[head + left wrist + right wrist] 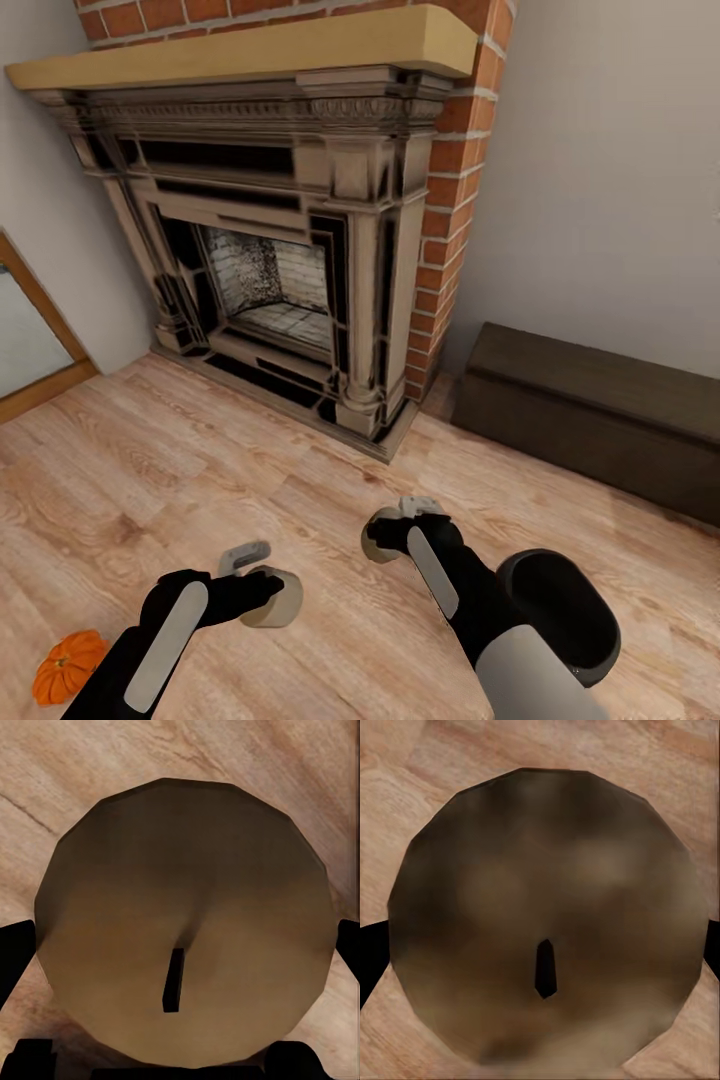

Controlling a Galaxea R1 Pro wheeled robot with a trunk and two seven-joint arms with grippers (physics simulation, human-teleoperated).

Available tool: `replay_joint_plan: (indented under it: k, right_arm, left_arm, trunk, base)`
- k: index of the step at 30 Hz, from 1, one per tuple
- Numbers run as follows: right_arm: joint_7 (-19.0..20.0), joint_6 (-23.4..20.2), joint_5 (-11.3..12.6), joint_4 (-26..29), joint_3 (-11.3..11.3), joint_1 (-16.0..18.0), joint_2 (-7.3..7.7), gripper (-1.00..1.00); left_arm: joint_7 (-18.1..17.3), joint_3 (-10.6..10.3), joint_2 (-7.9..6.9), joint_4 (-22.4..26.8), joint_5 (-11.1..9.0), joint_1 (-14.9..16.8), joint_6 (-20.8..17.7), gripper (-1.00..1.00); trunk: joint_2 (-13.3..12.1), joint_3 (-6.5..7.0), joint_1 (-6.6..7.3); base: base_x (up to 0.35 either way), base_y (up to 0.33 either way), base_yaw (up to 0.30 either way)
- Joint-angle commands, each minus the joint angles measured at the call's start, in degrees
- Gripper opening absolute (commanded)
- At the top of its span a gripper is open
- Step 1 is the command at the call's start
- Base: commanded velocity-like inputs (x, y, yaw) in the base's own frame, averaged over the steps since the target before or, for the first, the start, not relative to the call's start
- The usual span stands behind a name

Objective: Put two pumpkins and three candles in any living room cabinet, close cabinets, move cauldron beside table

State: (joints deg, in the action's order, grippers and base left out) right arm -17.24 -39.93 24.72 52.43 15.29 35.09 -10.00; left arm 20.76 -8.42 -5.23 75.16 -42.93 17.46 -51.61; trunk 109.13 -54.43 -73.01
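We hold a candle (272,597) clamped in our left pincer (262,590) and another candle (380,537) clamped in our right pincer (392,530), both above the wood floor (300,500). One pumpkin (66,665) lies on the floor beside our left arm. The dark cabinet (590,415) stands shut against the wall, right of the fireplace (270,250).

2 grey-beige candles, one (275,597) lower centre, one (381,537) mid-frame; orange pumpkin (68,665) lower left; dark-brown cabinet (600,415) right, closed.
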Motion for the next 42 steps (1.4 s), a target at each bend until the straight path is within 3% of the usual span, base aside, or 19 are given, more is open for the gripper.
replay_joint_plan:
  k: [1, 3, 6, 9, 13, 16, 22, 27, 33, 42]
  right_arm:
    - [-0.5, -0.3, 0.7, 2.5, 0.1, 0.1, 0.13, -1.00]
    - [0.3, -1.1, 0.8, 11.3, -0.1, -1.6, 0.90, -1.00]
    - [1.1, -4.0, 1.6, 24.5, -1.2, -9.1, 3.47, -1.00]
    - [1.3, -5.9, 2.4, 28.7, -3.9, -11.2, 4.11, -1.00]
    - [1.3, -8.6, 2.7, 29.9, -6.5, -11.7, 4.27, -1.00]
    - [1.3, -9.6, 2.7, 30.0, -7.0, -11.8, 4.28, -1.00]
    - [1.3, -12.1, 2.7, 30.0, -10.8, -11.8, 4.29, -1.00]
    - [1.3, -15.1, 2.7, 30.0, -11.4, -11.8, 4.22, -1.00]
    - [1.3, -15.8, 2.7, 30.0, -11.5, -11.8, 4.08, -1.00]
    - [1.3, -15.9, 2.7, 30.0, -11.6, -11.7, 4.24, -1.00]
  left_arm:
    - [0.6, -0.1, -0.07, 0.1, -0.6, 0.0, -0.1, -1.00]
    - [0.6, -0.1, -0.09, 0.1, -0.5, 0.0, 0.0, -1.00]
    - [0.5, 0.0, -0.16, 0.4, -0.5, 0.0, 0.0, -1.00]
    - [0.4, 0.7, -0.61, 2.8, -0.4, 0.0, -0.1, -1.00]
    - [0.8, 2.8, -0.67, 6.9, -0.6, 0.0, -2.1, -1.00]
    - [1.4, 3.3, -0.48, 8.7, -0.4, 1.5, -6.4, -1.00]
    - [5.7, 3.3, -0.30, 8.8, -0.4, 2.3, -7.1, -1.00]
    - [8.1, 3.1, -0.02, 8.8, -0.6, 2.3, -6.9, -1.00]
    - [8.2, 2.7, 2.68, 8.8, -0.6, 2.3, -6.5, -1.00]
    - [8.2, 2.6, 3.21, 8.8, -0.6, 2.3, -6.5, -1.00]
  trunk:
    - [0.0, -0.05, 0.01]
    - [0.0, -0.05, 0.01]
    - [0.0, -0.05, 0.01]
    - [0.0, -0.05, 0.01]
    - [0.0, -0.05, 0.01]
    - [-0.8, 0.31, 0.45]
    - [-1.6, 0.67, 0.88]
    - [-1.6, 0.67, 0.88]
    - [-1.6, 0.67, 0.88]
    - [-1.6, 0.67, 0.88]
  base:
    - [0.000, 0.000, -0.092]
    - [0.000, 0.000, -0.039]
    - [0.000, 0.000, -0.010]
    - [0.000, 0.000, -0.002]
    - [0.000, 0.000, 0.000]
    - [0.000, 0.000, 0.000]
    - [0.000, 0.000, 0.000]
    - [0.000, 0.000, 0.000]
    - [0.000, 0.000, 0.000]
    - [0.000, 0.000, 0.000]
